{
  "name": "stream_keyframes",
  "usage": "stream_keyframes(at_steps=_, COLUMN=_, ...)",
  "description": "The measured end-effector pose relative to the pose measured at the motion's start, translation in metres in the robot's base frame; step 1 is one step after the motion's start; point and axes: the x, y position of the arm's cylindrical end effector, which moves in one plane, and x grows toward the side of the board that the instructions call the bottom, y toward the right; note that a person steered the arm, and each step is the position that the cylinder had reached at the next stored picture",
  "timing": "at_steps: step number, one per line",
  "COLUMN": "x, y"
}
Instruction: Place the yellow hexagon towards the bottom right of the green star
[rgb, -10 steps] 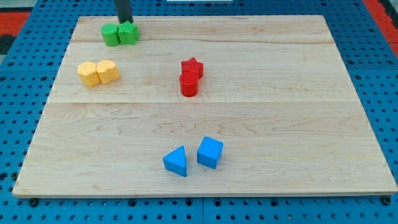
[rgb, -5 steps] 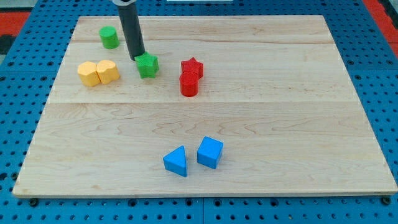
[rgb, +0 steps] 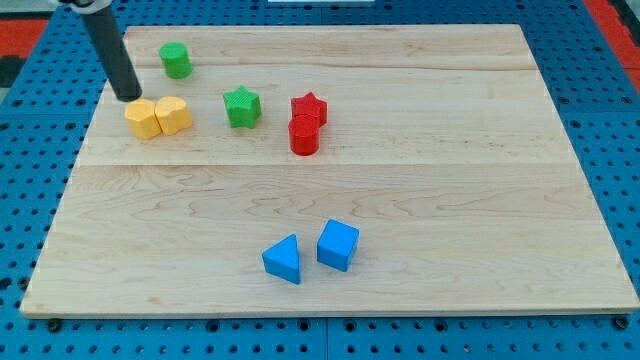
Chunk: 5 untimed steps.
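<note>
The green star lies in the upper middle of the wooden board. Two yellow blocks sit touching side by side to its left. The left one looks like the hexagon; the right one has a shape I cannot make out. My tip is at the upper left edge of the left yellow block, touching it or nearly so. The dark rod slants up towards the view's top left. The star is about a block's width to the right of the yellow pair.
A green cylinder stands above the yellow pair near the board's top edge. A red star and a red cylinder touch each other just right of the green star. A blue triangle and a blue cube lie at the bottom middle.
My tip pushed the green star away from the green cylinder, down and to the right. It then left the star and moved left to the upper left of the yellow pair.
</note>
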Motion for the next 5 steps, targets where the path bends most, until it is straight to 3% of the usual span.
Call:
stream_keyframes(at_steps=1, x=0.03, y=-0.002)
stream_keyframes(at_steps=4, x=0.059, y=0.112)
stream_keyframes(at_steps=5, x=0.081, y=0.08)
